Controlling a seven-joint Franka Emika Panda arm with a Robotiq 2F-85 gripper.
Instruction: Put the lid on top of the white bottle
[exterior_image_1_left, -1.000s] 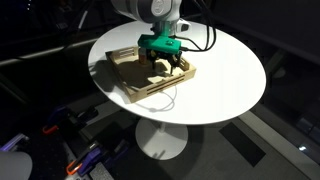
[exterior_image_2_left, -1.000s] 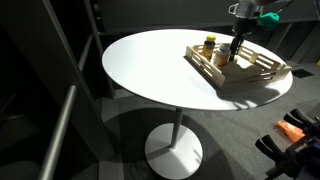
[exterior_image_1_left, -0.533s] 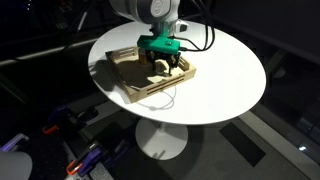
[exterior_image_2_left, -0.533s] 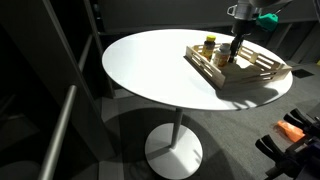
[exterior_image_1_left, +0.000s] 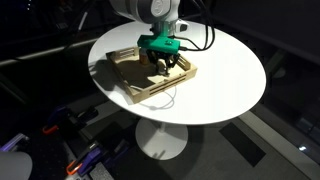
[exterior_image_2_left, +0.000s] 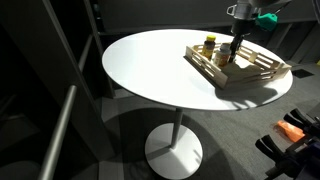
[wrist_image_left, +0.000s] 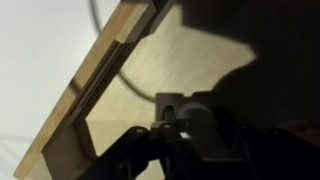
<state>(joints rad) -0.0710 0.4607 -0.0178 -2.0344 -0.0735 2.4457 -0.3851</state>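
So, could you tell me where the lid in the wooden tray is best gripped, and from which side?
By its rim, from straight above: the lid seems a low disc lying on the tray floor, so only its edge offers opposing sides. The gripper is shut on it that way.

A round white desk (exterior_image_1_left: 230, 70) on a single pedestal (exterior_image_2_left: 178, 128) carries a slatted wooden tray (exterior_image_1_left: 140, 90). A taller yellow-capped bottle (exterior_image_2_left: 209, 44) stands in the tray. A thin dark shadow (wrist_image_left: 118, 68) crosses the tray's rim.
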